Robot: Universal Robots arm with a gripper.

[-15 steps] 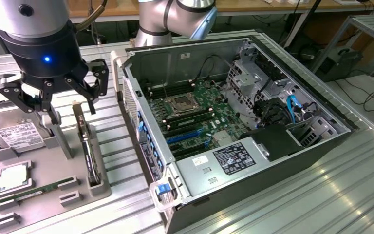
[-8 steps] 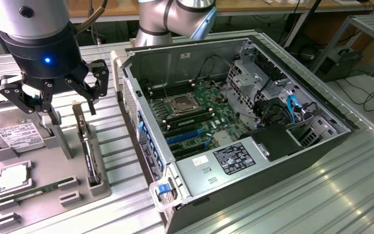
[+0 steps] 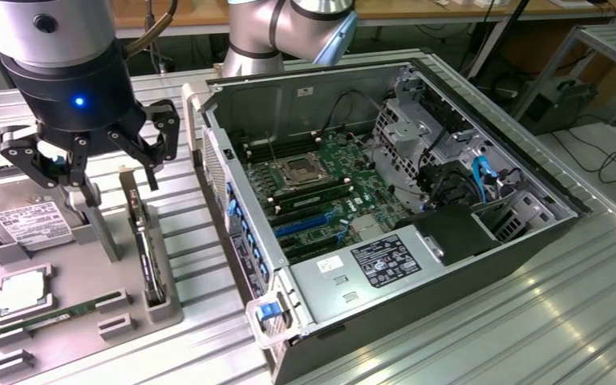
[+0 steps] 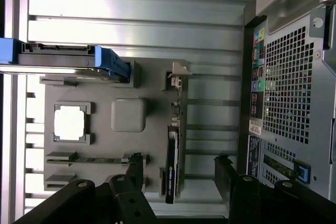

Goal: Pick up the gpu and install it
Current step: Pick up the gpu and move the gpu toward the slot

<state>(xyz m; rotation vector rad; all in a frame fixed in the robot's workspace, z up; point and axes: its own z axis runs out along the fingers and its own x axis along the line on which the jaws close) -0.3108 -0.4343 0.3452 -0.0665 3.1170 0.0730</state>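
The place is a robotics lab or test workshop. A Universal Robots arm (image 3: 286,32) carries a gripper (image 3: 99,172) over a ribbed aluminium table (image 3: 522,321). Below the gripper sits a grey moulded tray (image 3: 73,281) with a slot for each computer part: a hard drive (image 3: 30,220), a CPU (image 3: 25,293), a memory stick (image 3: 57,317) and the gpu (image 3: 145,249), standing on edge. Beside the gripper, toward the exterior view's right, a PC case (image 3: 426,329) lies open with its motherboard (image 3: 340,172) exposed. Farther off beyond the gripper are a wooden bench (image 3: 415,10), a metal rack (image 3: 608,48) and loose cables (image 3: 597,152).
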